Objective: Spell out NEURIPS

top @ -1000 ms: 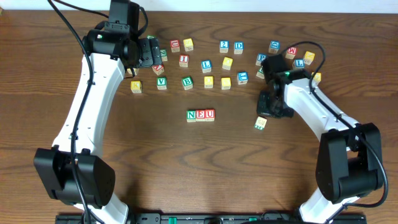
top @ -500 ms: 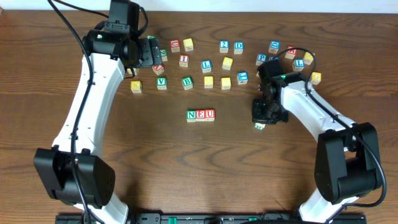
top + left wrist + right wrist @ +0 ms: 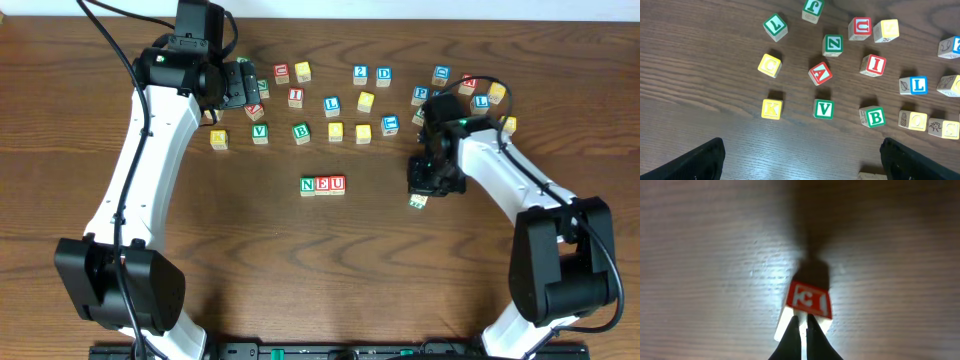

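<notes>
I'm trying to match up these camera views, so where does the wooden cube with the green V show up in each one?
Overhead: the wooden cube with the green V sits upper left of centre, in the lowest row of loose cubes.
Left wrist: it lies just below the picture's centre.
Right wrist: not in it.
Shared landmark: the wooden cube with the green B, its next neighbour to the right in both the overhead and left wrist views.

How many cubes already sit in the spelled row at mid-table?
3. N cube, E cube and U cube stand side by side, in that order. None seems hidden. A loose cube lies apart, at the tips of the right gripper.
</notes>
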Controlling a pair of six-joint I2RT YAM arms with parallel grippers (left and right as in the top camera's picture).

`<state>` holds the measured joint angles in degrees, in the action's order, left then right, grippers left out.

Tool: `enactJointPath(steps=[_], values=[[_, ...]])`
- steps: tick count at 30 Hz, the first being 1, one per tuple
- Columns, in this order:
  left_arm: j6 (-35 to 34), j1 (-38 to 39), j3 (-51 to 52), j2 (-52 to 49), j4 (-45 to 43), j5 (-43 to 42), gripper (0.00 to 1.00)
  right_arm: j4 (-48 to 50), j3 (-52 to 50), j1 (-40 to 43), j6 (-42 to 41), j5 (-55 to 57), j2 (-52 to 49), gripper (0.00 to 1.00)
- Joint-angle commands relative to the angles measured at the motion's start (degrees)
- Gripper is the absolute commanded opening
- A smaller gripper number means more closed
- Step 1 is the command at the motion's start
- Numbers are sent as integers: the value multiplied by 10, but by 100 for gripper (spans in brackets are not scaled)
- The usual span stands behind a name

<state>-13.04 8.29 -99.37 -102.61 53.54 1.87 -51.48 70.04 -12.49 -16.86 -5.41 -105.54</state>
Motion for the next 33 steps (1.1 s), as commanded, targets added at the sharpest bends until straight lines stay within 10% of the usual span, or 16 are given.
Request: enactJointPath(steps=[1, 33], values=[[7, -2, -10, -3, 2, 7, 98, 5, -1, 17, 24, -20, 8, 1], [8, -2, -10, -3, 2, 7, 98, 27, -5, 21, 30, 23, -73, 1]])
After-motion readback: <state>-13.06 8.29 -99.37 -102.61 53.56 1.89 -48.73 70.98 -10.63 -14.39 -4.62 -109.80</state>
